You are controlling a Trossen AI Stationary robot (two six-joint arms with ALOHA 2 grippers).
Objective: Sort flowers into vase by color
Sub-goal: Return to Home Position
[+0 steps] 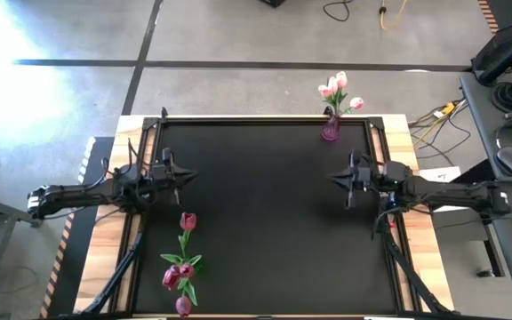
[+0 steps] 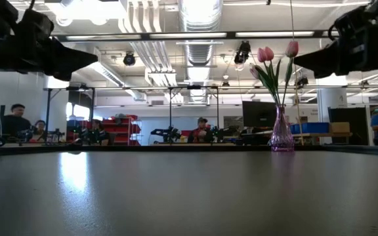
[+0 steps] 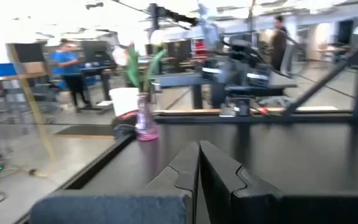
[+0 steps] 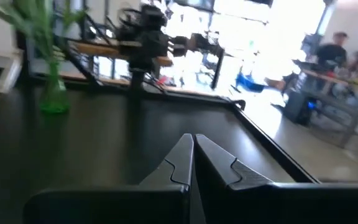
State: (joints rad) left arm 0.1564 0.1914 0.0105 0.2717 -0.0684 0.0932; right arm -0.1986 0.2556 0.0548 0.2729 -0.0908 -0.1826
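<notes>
Several pale pink-white tulips (image 1: 338, 89) stand with their stems in a purple vase (image 1: 331, 130) at the table's far edge, right of the middle. They also show in the low view (image 2: 274, 65) and the left wrist view (image 3: 143, 121). Dark magenta tulips (image 1: 183, 267) are at the near left. The right wrist view shows green stems standing in a green vase (image 4: 53, 99) there. My left gripper (image 1: 192, 176) is shut and empty, held above the table at its left side. My right gripper (image 1: 334, 178) is shut and empty above the right side. The two grippers point at each other.
The black table top (image 1: 265, 222) lies bare between the two arms. Wooden borders (image 1: 420, 267) and the arms' frames run along its left and right sides. People and benches show in the room beyond the far edge (image 2: 202, 131).
</notes>
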